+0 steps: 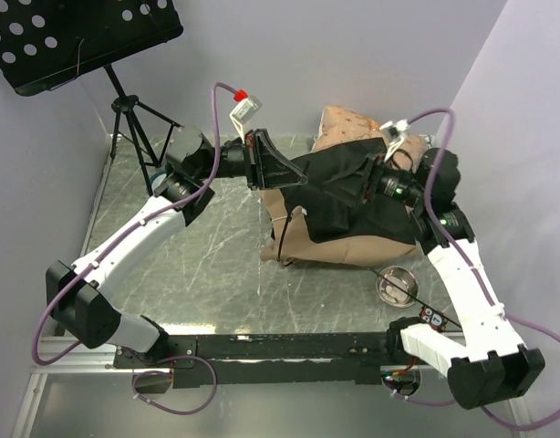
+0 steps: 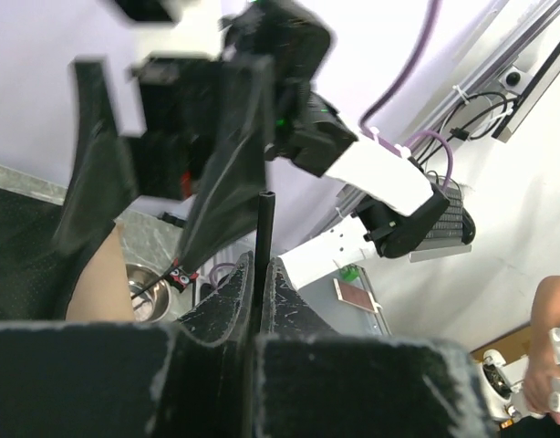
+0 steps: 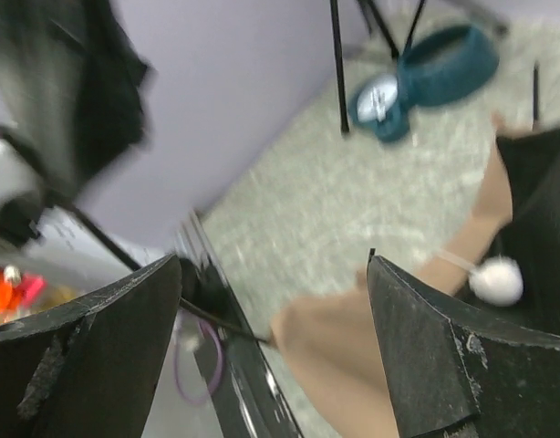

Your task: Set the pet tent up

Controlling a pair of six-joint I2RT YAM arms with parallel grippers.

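Collapsed pet tent (image 1: 353,233), a slumped heap centre-right on the table (image 1: 189,265), not yet standing.

The left gripper (image 2: 260,266) is pinched tight on a thin black pole (image 2: 263,228), and the black base panel (image 1: 289,169) lies draped over the tan fabric in the top view. The right gripper (image 3: 273,265) has its fingers spread wide with nothing between them; that view is blurred. The tan fabric (image 1: 335,246) lies slack and a pom-pom (image 3: 496,280) lies loose. Judged early in the task: frame to raise, walls to tension, doorway to open.

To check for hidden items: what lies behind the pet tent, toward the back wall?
A pinkish plush cushion shows behind the pet tent. Its near part is covered by the tent's black panel, so its full extent cannot be seen.
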